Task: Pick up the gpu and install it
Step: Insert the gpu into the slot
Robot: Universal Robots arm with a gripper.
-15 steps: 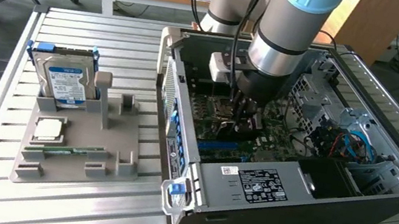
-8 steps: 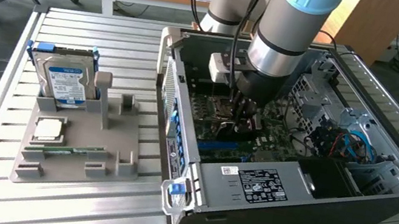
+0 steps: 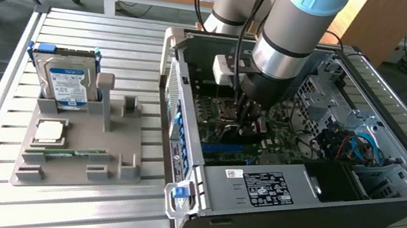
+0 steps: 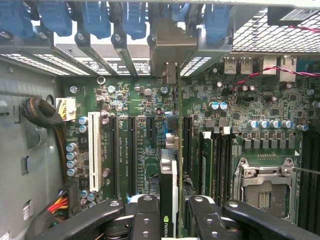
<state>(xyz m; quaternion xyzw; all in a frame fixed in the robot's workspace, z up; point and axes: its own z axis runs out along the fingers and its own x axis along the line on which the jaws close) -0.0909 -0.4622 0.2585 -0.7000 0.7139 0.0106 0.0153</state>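
Observation:
The gpu (image 4: pixel 169 175) stands on edge between my fingers (image 4: pixel 145 212), its green edge and a black part with a logo facing the wrist camera. My gripper (image 4: pixel 170 217) is shut on it. The card's silver bracket (image 4: pixel 172 47) reaches the rear slot openings of the case. Below it lies the green motherboard (image 4: pixel 125 95), and the card lines up with the row of black expansion slots (image 4: pixel 131 150). I cannot tell whether it touches a slot. In the exterior view my gripper (image 3: pixel 248 112) is low inside the open computer case (image 3: pixel 298 196).
A white slot (image 4: pixel 94 150), memory modules (image 4: pixel 206 160) and the CPU socket (image 4: pixel 262 187) flank the card. Blue latches (image 4: pixel 95 17) line the case rear. On the table at the exterior view's left, a grey holder (image 3: pixel 80 149) carries a hard drive (image 3: pixel 67 80), a CPU (image 3: pixel 49 132) and a memory stick (image 3: pixel 63 153).

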